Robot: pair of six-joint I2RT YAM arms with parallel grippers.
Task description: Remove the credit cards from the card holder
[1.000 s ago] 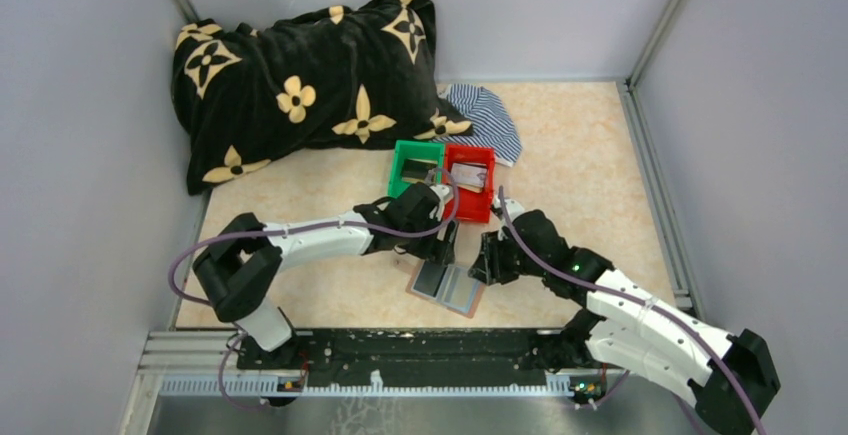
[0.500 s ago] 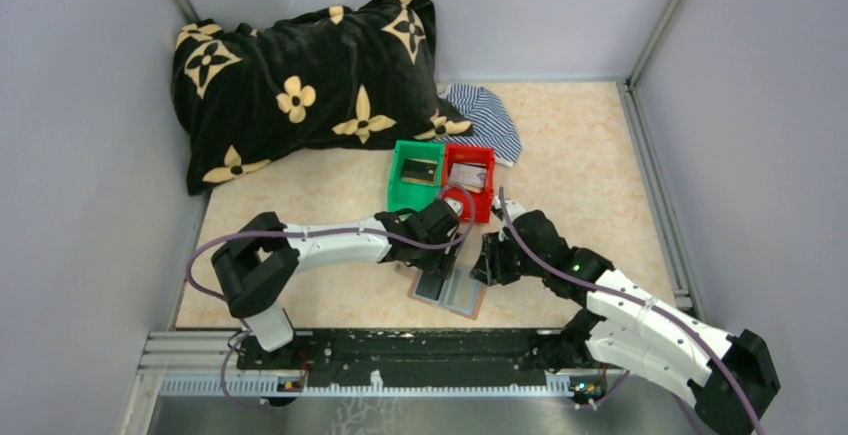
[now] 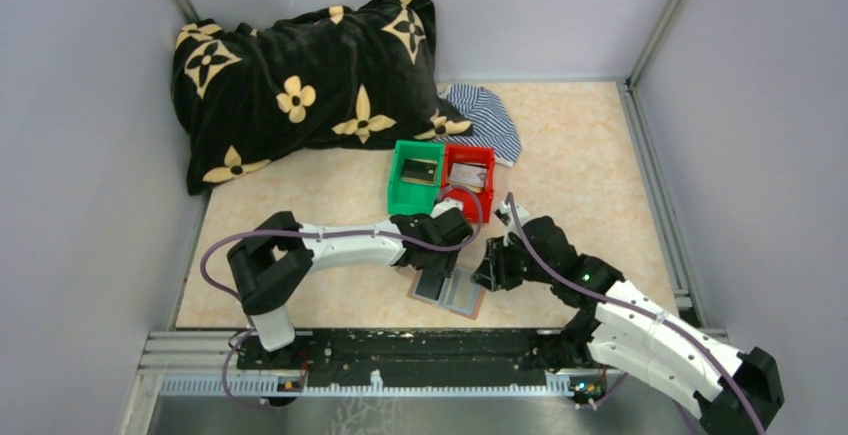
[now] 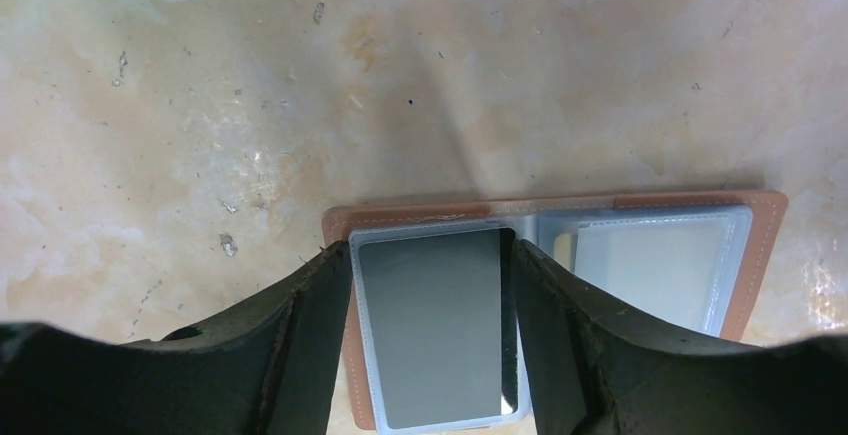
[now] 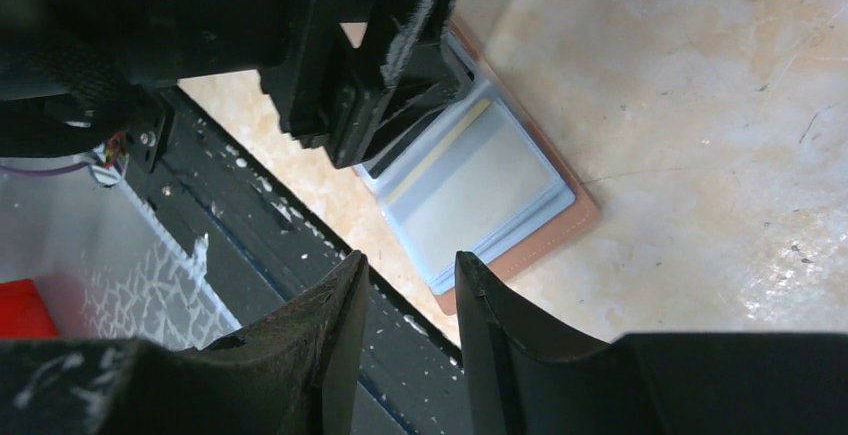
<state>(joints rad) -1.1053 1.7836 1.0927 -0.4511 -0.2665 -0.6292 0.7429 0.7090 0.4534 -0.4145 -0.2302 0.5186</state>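
1. The left gripper [image 4: 428, 255] has dropped from beside the green bin [image 3: 415, 177] and red bin [image 3: 470, 180] onto the open card holder [image 3: 447, 288], its jaws narrowing on the way.
2. Its fingers now flank the grey card [image 4: 430, 325] in the holder's left pocket. Whether they clamp it yet cannot be told, but another extraction looks about to begin.
3. A pale card [image 4: 650, 270] sits in the right pocket.
4. The holder lies flat, nearer than the bins. The right gripper [image 5: 410, 265] hovers at its right edge, jaws apart and empty.
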